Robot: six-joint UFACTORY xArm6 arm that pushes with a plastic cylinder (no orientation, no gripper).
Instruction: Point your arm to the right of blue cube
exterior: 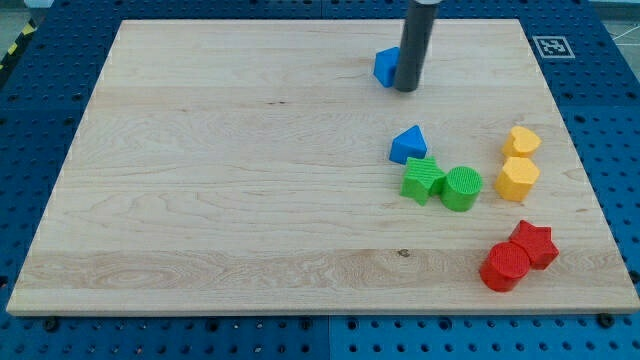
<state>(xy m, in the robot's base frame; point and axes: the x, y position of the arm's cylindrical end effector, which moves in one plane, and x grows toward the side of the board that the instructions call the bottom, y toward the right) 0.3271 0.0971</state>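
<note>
The blue cube (385, 66) sits near the view's top, right of centre, on the wooden board (220, 180). My dark rod comes down from the top edge, and my tip (406, 89) rests on the board just right of the cube, touching or nearly touching its right side and hiding part of it.
A blue triangular block (408, 144) lies below the cube. A green star-like block (423, 179) and a green cylinder (462, 188) sit under it. Two yellow blocks (518, 178) stand at the right. A red star (533, 243) and a red cylinder (503, 267) lie at the lower right.
</note>
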